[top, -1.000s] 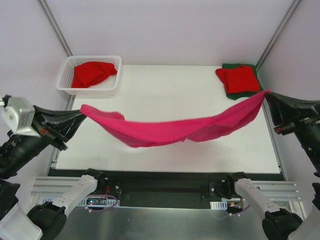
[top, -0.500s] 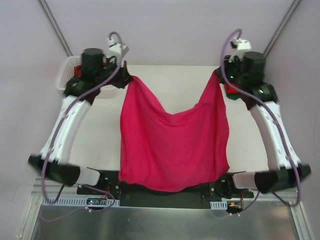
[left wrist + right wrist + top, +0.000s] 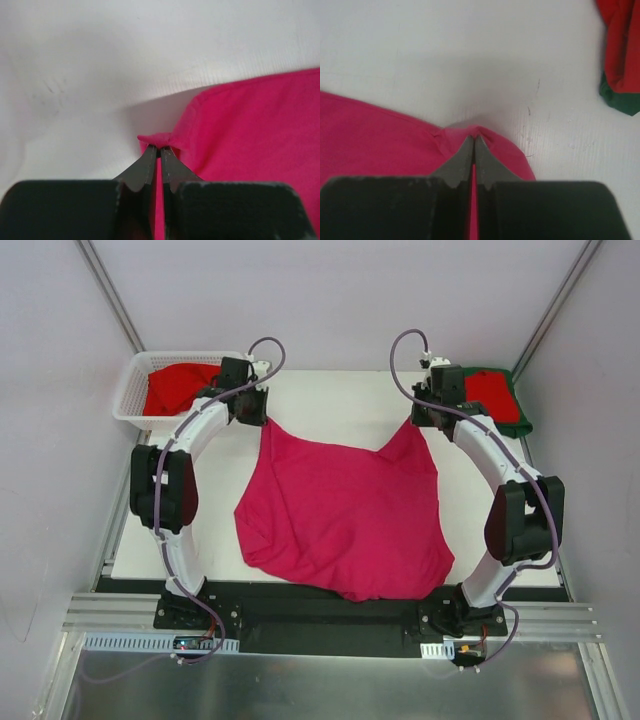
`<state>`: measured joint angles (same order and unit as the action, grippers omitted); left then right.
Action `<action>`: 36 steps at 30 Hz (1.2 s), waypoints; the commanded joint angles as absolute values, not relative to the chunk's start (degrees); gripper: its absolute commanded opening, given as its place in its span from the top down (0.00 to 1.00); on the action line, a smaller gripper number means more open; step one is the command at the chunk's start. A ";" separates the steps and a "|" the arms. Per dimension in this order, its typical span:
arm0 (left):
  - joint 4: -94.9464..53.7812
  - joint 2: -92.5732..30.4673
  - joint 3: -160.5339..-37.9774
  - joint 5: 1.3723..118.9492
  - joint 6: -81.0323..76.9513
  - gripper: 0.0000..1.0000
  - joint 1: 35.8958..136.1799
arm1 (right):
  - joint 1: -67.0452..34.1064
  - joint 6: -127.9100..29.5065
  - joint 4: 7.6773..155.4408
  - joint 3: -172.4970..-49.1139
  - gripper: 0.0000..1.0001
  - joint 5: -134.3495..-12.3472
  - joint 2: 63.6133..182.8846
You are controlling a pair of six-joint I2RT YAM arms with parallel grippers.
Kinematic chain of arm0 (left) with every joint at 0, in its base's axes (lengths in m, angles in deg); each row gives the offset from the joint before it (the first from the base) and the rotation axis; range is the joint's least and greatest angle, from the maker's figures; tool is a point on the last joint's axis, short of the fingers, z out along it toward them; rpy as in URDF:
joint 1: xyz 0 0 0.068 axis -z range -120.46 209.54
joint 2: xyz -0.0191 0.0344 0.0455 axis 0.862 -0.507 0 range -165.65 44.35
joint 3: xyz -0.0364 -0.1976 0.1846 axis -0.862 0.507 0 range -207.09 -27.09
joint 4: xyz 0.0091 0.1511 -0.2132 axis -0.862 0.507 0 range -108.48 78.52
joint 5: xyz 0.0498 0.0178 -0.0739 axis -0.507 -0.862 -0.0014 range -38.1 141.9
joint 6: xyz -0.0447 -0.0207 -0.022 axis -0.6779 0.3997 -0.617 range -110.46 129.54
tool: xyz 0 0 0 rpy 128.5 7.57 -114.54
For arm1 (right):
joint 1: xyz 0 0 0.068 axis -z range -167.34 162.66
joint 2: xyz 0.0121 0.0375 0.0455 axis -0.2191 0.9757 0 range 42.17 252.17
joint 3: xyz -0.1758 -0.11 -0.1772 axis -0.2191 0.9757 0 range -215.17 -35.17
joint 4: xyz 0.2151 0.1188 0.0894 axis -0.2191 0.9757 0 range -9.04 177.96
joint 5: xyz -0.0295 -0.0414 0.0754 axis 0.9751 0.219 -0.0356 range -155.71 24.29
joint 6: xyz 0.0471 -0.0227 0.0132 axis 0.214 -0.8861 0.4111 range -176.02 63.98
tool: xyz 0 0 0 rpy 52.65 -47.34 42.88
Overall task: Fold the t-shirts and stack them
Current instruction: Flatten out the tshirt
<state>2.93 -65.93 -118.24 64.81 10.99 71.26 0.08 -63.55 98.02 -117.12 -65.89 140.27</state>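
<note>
Item: pink shirt [image 3: 345, 515], thin soft knit cloth, judged light and limp. It does not hold a shape and creases wherever it is left slack.
Location: spread on the table [image 3: 330, 390], centre, mostly flat. Its near hem appears to hang just over the table's near edge.
Left gripper [image 3: 160, 148]: clenched on a small pinch of the shirt's far left corner, raised above the table surface.
Right gripper [image 3: 474, 140]: clenched on the shirt's far right corner in the same manner.
Grip points: corners and hems. A pinch of doubled edge holds best; a pinch mid-panel would only raise a tent of cloth.
Slip risk: judged low, since the cloth is not slick, but each pinch is small.
Orientation: both held corners point to the table's far side, and the edge between them sags toward the table's centre.
Long axis: judged far-to-near across the table, though the cloth lies nearly as wide as long.
Collar end: cannot tell.
Other shirts: red shirt [image 3: 175, 388] in the basket [image 3: 150, 420] at the table's far left corner; folded stack [image 3: 490, 395] at the table's far right corner.
</note>
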 commanded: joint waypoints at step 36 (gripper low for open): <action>-1.69 -74.65 -126.75 61.83 12.61 1.00 61.56 | 3.34 -69.11 94.15 -143.97 0.99 -42.41 161.87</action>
<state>-0.65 -73.84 -123.88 62.40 10.60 61.84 3.10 -66.54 96.82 -138.19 -42.27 159.81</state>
